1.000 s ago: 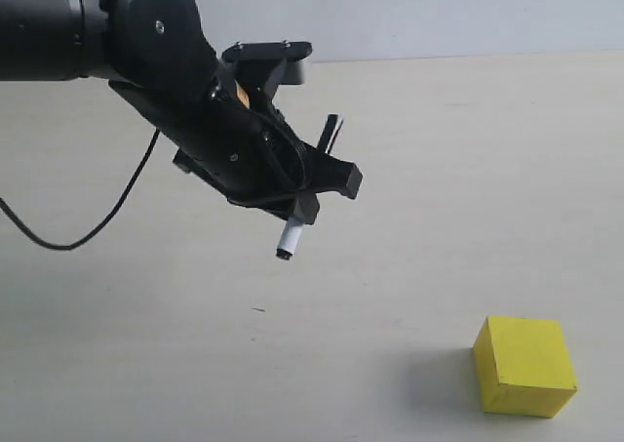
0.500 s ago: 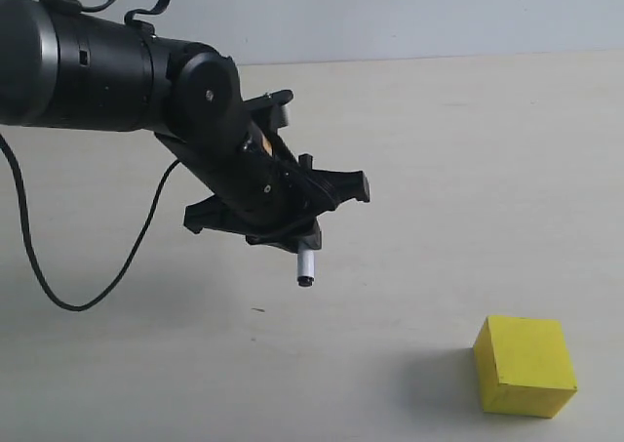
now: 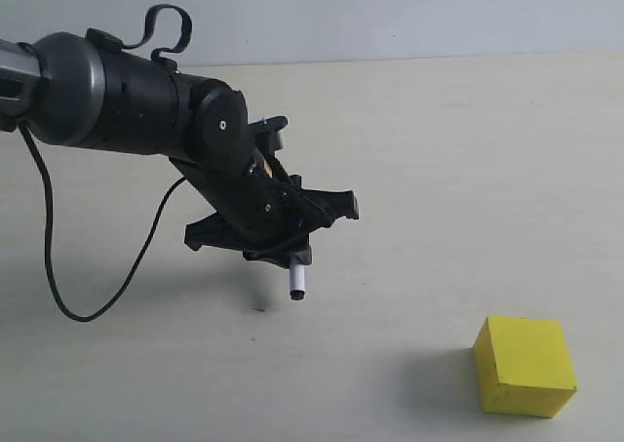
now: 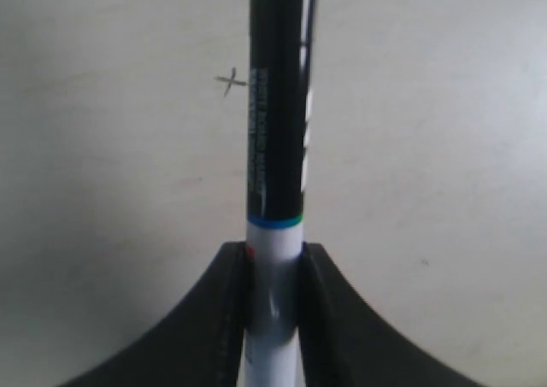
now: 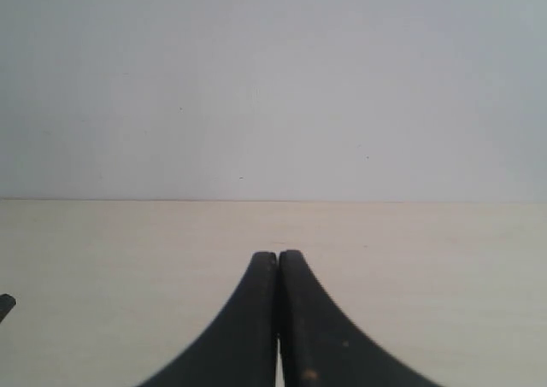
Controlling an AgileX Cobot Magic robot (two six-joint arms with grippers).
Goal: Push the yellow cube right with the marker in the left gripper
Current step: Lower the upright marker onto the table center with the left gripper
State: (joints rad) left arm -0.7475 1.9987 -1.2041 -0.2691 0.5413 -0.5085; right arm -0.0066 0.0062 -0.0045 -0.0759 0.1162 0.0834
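Observation:
In the exterior view my left gripper [image 3: 290, 254] hangs low over the table at left of centre, shut on the marker [image 3: 296, 284]. The marker's white end with a small black tip points down, close to the surface. The yellow cube [image 3: 525, 366] rests at the front right, a wide gap to the right of the marker tip. The left wrist view shows the marker's white barrel [image 4: 273, 259] pinched in my left gripper [image 4: 273, 266], with the long black cap reaching away. My right gripper [image 5: 278, 255] is shut with nothing in it and is outside the exterior view.
A black cable [image 3: 88, 305] loops from the left arm down onto the table at the left. A small pencilled cross [image 4: 229, 81] marks the tabletop beside the marker. The pale wall [image 3: 390, 13] rises behind the table's far edge.
The left arm has come down and drawn back a little to the left. The marker has turned more upright and its tip is now lower, nearer the table. The cube has not moved.

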